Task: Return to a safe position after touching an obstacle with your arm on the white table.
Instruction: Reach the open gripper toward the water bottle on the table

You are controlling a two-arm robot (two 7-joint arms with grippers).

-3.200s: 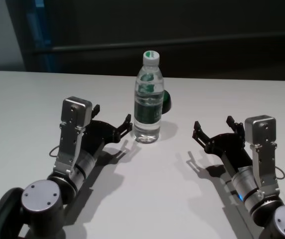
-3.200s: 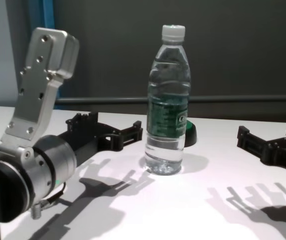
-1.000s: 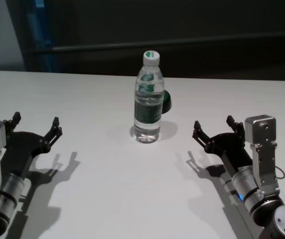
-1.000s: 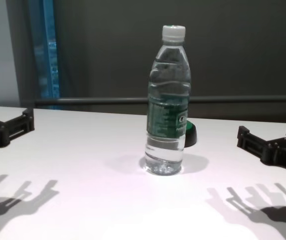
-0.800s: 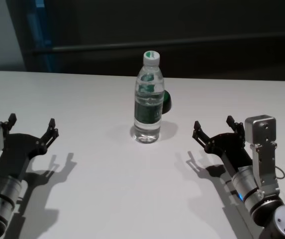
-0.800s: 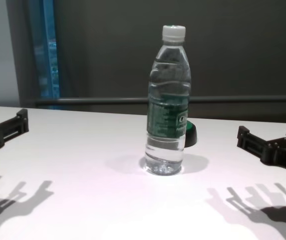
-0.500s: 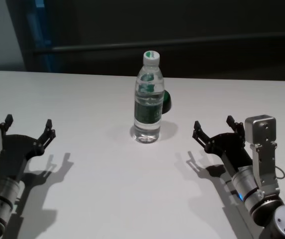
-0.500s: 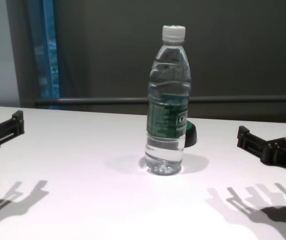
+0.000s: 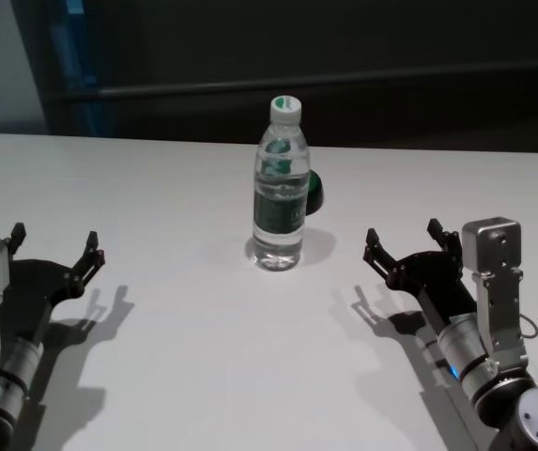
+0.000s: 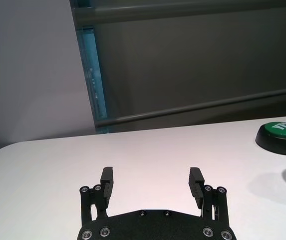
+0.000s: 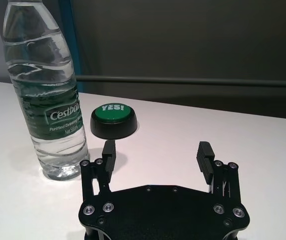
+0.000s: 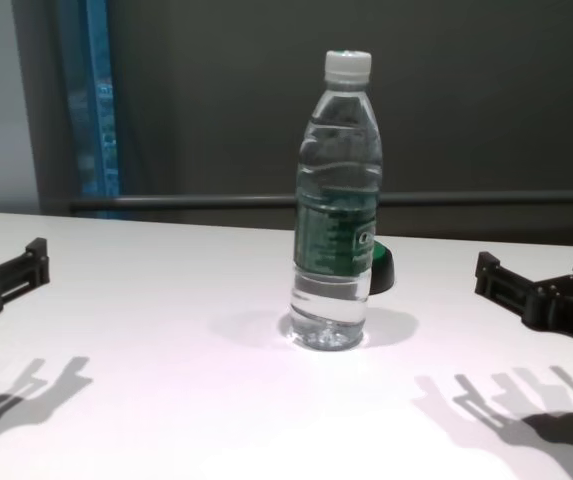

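The obstacle, a clear water bottle (image 9: 280, 183) with a white cap and green label, stands upright mid-table; it also shows in the chest view (image 12: 336, 200) and the right wrist view (image 11: 47, 90). The white table (image 9: 222, 357) spreads under everything. My left gripper (image 9: 53, 246) is open and empty at the table's left side, well clear of the bottle; in the left wrist view (image 10: 152, 181) its fingers stand apart. My right gripper (image 9: 405, 240) is open and empty to the right of the bottle, also seen in the right wrist view (image 11: 155, 152).
A low round green button on a black base (image 9: 314, 193) sits just behind and right of the bottle, also in the right wrist view (image 11: 114, 120) and left wrist view (image 10: 280, 137). A dark wall with a rail runs behind the table's far edge.
My left arm has drawn away from the bottle, from beside it to the table's left side, now sinking slightly. The bottle stays upright in place. The right arm has not moved.
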